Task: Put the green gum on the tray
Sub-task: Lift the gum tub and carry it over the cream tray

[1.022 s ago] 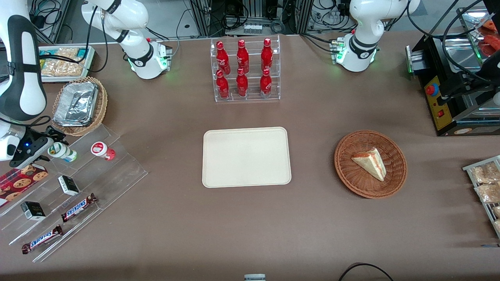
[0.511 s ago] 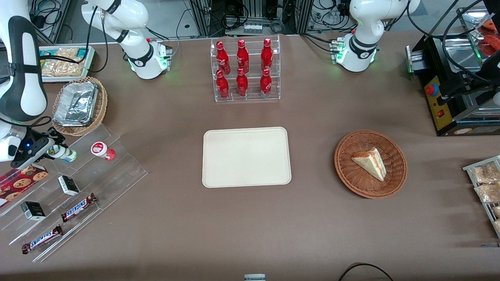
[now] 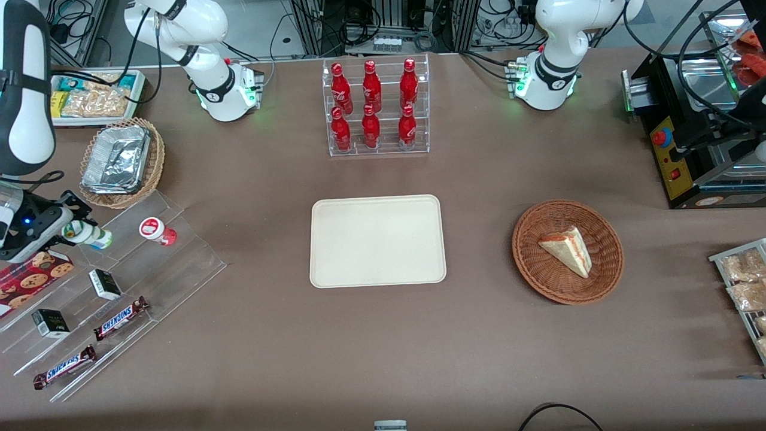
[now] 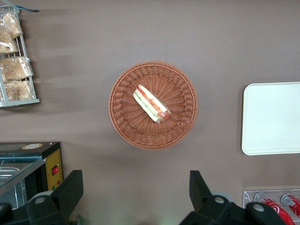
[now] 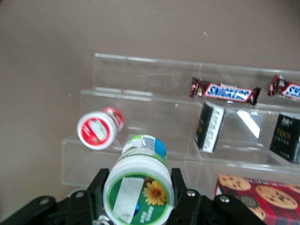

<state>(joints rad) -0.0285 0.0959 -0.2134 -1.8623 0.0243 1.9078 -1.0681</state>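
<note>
The table is covered in brown, and the cream tray lies flat near its middle, bare; the left wrist view shows one end of the same tray. Toward the working arm's end from the tray stands the clear stepped stand, seen close in the wrist view as stand, with candy bars, small dark boxes and a cookie box on its steps. Toward the parked arm's end from the tray sits a wicker basket with a sandwich wedge in it. Farther from the front camera than the tray is a rack of red bottles. The gripper is at the stand's upper step, well apart from the tray. In the wrist view the gripper has a black finger pressed on each side of the green gum, just under its lid, so it is clamped on the bottle. In the front view the green gum lies tilted, lid end in the gripper. The red-lidded bottle lies on the next step down, near it, not touching; it shows as red-lidded bottle.
</note>
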